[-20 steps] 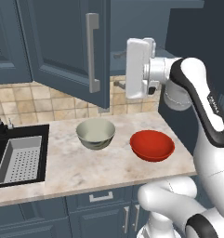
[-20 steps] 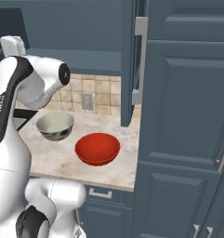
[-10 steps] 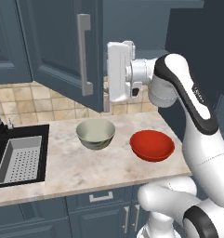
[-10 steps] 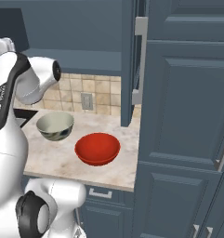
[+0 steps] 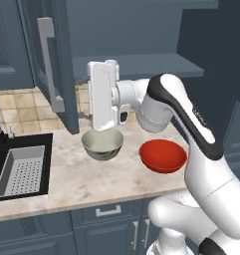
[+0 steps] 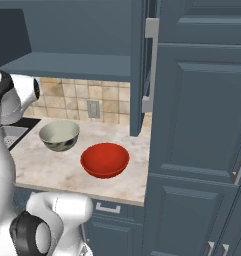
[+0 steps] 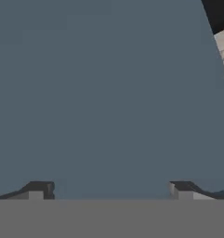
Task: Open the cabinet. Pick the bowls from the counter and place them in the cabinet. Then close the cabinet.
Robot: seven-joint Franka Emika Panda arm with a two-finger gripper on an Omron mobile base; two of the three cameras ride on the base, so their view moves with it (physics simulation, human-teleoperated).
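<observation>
The pincer (image 7: 111, 188) stands released (nothing between its tips), and the cream bowl (image 5: 102, 144) lies just below it on the bench (image 5: 91, 182), red bowl (image 5: 163, 155) at 3 o'clock.

The white arm rises at the lower right, bends at the elbow and reaches left. The gripper (image 7: 111, 188) is wide open, its 2 fingertips (image 7: 39, 188) far apart, holding nothing.

Kitchen, black sink (image 5: 19, 167), marbled counter (image 5: 71, 184), tiled backsplash (image 6: 99, 97), wall cabinet (image 5: 141, 64)
</observation>
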